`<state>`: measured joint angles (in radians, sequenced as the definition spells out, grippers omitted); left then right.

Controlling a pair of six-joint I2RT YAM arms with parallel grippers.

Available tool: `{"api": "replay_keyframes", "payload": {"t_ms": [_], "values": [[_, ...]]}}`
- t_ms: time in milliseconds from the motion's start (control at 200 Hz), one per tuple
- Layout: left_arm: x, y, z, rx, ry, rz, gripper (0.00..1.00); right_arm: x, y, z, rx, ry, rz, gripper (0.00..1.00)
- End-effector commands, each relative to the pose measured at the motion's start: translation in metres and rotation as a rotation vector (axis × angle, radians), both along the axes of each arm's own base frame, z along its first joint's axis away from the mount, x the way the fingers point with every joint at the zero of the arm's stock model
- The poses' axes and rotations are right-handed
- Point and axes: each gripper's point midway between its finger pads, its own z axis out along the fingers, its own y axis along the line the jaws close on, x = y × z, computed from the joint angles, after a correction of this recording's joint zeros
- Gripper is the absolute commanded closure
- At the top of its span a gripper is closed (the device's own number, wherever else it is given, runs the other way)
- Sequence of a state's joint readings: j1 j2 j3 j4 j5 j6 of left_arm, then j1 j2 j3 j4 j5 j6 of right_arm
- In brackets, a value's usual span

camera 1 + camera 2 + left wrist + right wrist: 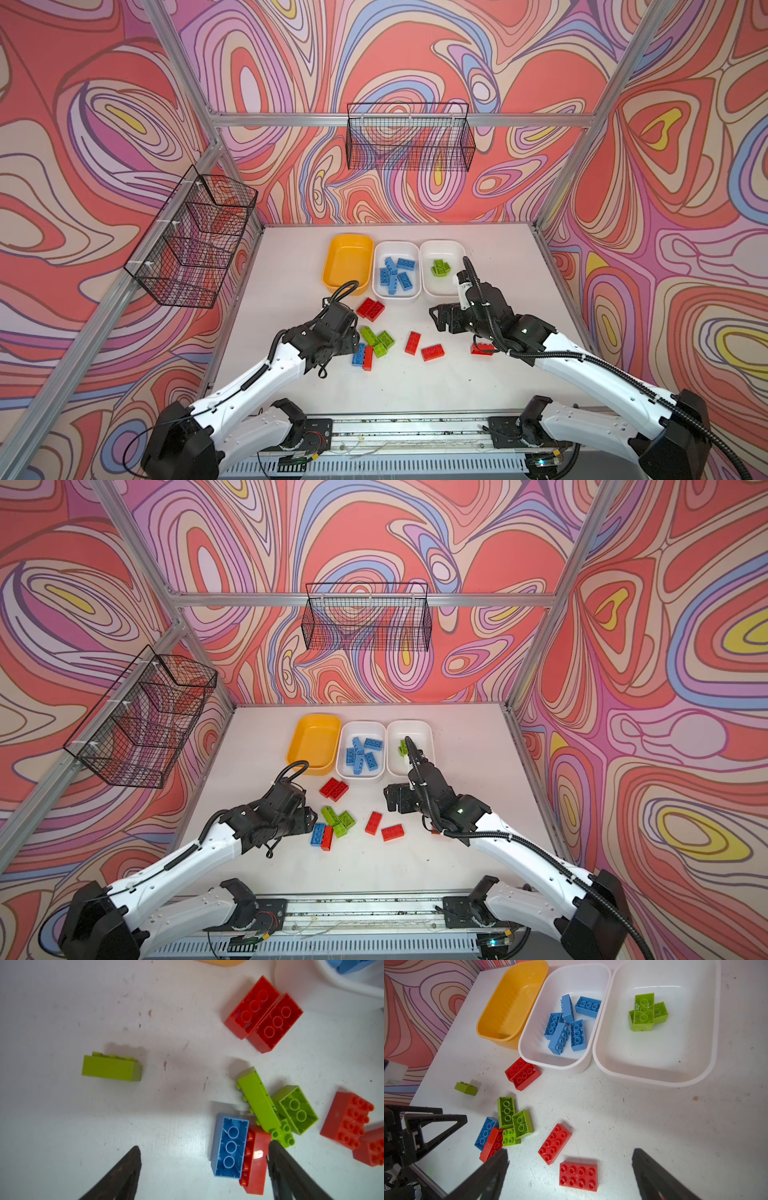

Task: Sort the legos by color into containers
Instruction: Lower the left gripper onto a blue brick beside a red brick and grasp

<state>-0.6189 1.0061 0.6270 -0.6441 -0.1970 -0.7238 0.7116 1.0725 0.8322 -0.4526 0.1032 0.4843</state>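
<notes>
The left gripper [204, 1145] hangs with its jaws spread and nothing between them, one of its fingers [278, 1159] just beside a side-lying red brick [256, 1159] that touches a blue brick [228, 1147]. The right gripper [570, 1155] is likewise wide apart and empty, above a flat red brick [578, 1176]. The lime green bricks [259, 1103] lean on that same cluster; a lone green brick [111, 1068] sits well apart; two upturned red bricks [264, 1014] lie near the tubs. On the table [633, 1115] the yellow tub [481, 1026] is empty; the middle white tub [533, 1012] holds the sorted blue bricks [566, 1024]; the right white tub [691, 1053] holds the sorted green bricks [643, 1012]. The legos look light, stiff and hollow, with glossy and probably slick walls. A pinch across the two long sides at mid-length seems safest. Lifting from the cluster would likely nudge its neighbours, so the lone brick looks easier. No brand, label or writing is legible; any marks on the studs are too small to tell.
</notes>
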Motion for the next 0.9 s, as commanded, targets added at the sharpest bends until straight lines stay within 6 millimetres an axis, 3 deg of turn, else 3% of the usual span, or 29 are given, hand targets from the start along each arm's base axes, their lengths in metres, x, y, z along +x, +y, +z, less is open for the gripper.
{"api": "replay_keyframes", "payload": {"t_ms": [0,100,396,896], "values": [[-0.009,0.004,-0.006,-0.026,0.006,0.036,0.19,-0.001,-0.005,0.015,0.018,-0.025,-0.047,0.02],[-0.012,0.007,-0.013,-0.012,0.019,0.035,0.19,-0.004,-0.006,0.018,0.027,-0.028,-0.053,0.02],[-0.019,-0.014,-0.026,0.001,0.039,-0.019,0.19,-0.012,-0.019,0.02,0.013,-0.035,-0.084,0.02],[-0.018,-0.033,-0.04,0.073,0.075,-0.057,0.2,-0.022,-0.033,0.016,-0.005,-0.043,-0.1,0.02]]}}
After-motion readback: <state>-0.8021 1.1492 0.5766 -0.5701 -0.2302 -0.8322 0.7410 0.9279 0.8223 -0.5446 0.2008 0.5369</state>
